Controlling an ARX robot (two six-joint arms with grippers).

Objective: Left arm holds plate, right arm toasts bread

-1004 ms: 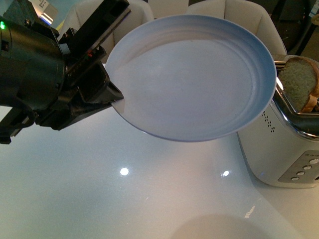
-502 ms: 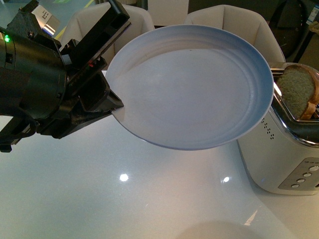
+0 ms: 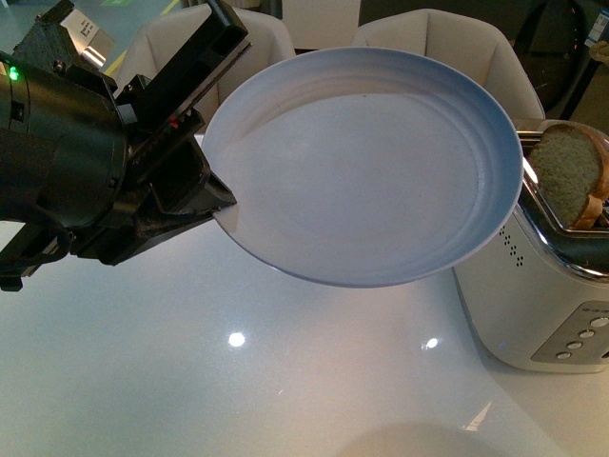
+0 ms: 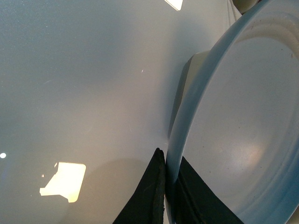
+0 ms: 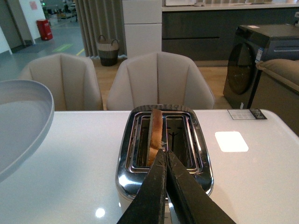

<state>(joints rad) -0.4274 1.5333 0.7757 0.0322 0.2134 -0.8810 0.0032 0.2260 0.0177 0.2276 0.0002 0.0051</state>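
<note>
The plate [image 3: 362, 171] hangs over the middle of the table [image 3: 190, 381], held from the left-edge side. The toaster [image 3: 533, 295] stands by the right edge with the bread [image 3: 566, 176] upright in one slot. Two chairs [image 3: 447, 38] sit behind the far edge.

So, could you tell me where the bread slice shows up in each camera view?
Front view: bread at far right, standing in the toaster.
Left wrist view: not in it.
Right wrist view: bread at centre, edge-on in the toaster.
Shared landmark: the plate, in all three.

The plate [image 3: 362, 171] is blue-grey, the bread [image 3: 566, 176] speckled brown.
</note>
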